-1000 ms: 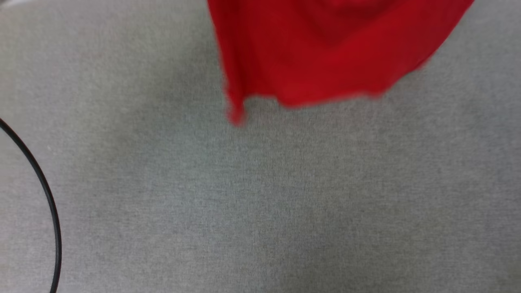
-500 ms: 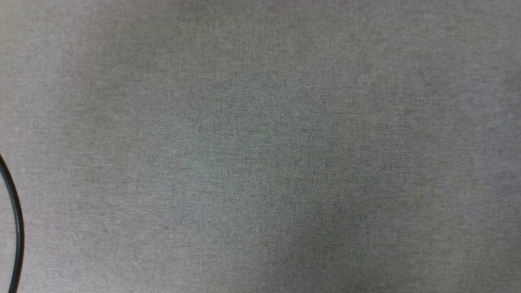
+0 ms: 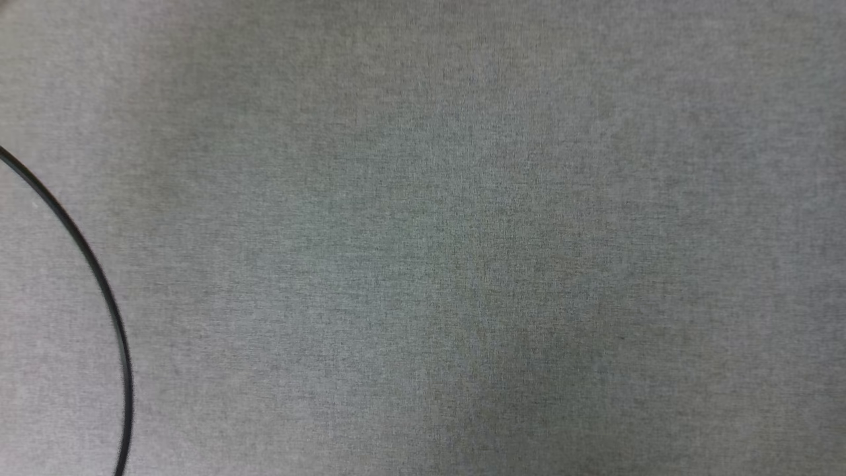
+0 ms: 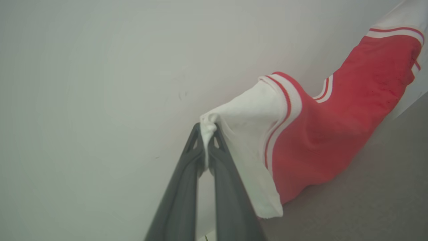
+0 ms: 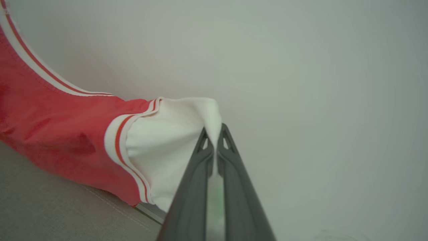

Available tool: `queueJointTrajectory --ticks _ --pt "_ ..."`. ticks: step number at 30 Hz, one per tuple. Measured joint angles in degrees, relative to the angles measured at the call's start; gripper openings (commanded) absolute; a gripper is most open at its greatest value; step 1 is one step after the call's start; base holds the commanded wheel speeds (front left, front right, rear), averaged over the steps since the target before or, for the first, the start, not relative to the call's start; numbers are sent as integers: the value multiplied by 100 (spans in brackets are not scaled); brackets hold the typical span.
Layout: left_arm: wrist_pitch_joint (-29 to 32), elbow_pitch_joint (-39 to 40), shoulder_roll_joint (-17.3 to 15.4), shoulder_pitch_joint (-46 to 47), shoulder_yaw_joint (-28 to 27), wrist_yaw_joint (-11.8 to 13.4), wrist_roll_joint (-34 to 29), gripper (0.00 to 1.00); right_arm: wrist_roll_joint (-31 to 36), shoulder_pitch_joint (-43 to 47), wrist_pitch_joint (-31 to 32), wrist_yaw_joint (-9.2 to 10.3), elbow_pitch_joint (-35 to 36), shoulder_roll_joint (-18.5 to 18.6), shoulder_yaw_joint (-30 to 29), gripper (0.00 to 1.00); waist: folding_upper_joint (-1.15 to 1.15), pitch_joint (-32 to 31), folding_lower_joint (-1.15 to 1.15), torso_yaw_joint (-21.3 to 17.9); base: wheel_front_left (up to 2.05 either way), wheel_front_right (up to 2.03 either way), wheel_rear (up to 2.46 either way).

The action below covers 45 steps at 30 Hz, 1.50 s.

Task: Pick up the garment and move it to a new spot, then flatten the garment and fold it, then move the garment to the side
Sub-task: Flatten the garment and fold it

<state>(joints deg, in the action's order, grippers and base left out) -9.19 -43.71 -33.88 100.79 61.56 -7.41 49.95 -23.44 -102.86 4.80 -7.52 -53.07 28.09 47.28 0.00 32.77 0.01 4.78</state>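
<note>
Holding: the left gripper (image 4: pixel 208 129) pinches a white sleeve of the shirt (image 4: pixel 334 127), jaws pressed together on the fabric (centre of its wrist frame)
Right side: the right gripper (image 5: pixel 213 132) clamps the other white sleeve the same way, centre of its frame
Shirt body: red, strung between both sleeves, right of the left wrist frame, left of the right wrist frame
Backdrop: pale wall (image 4: pixel 100 67)
Head frame: grey tabletop (image 3: pixel 462 264), thin black cable (image 3: pixel 99 277) curving at the left edge
</note>
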Motion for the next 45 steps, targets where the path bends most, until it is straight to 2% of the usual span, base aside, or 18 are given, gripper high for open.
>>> queueJointTrajectory --ticks 5,11,14,20,28,33,39,45 --pt "-219 98 -56 -812 344 0 81 0 -417 810 -263 0 24 59 383 0 0 -251 -1 4 0 0 0" --pt "-421 366 -338 -1960 616 1 144 0 -879 2037 -508 -1 328 129 972 0 0 -669 -1 -60 0 0 0" --pt "-477 668 -530 -2676 673 79 276 0 -1125 2543 -587 0 526 240 1170 0 0 -921 -1 -110 0 0 0" --pt "-561 1474 -975 -4199 658 575 641 0 -1580 3654 -844 0 917 552 1390 0 0 -1458 -1 -187 0 0 0" --pt "-571 2932 -1497 -6202 723 1530 1036 0 -1954 5519 -1099 0 1412 970 1428 0 0 -2240 -2 -205 0 0 0" --pt "-575 3511 -1710 -7177 880 1983 1191 0 -2049 6516 -1210 0 1656 1182 1229 0 0 -2632 -3 -222 0 0 0" --pt "-580 3776 -1881 -7876 967 2245 1378 0 -2002 7653 -1204 0 1969 1537 838 0 0 -2972 -3 -193 0 0 0" --pt "-560 3960 -1972 -8366 1023 2458 1477 0 -1985 8985 -993 -1 2580 1758 359 0 0 -3189 -3 -154 0 0 0"
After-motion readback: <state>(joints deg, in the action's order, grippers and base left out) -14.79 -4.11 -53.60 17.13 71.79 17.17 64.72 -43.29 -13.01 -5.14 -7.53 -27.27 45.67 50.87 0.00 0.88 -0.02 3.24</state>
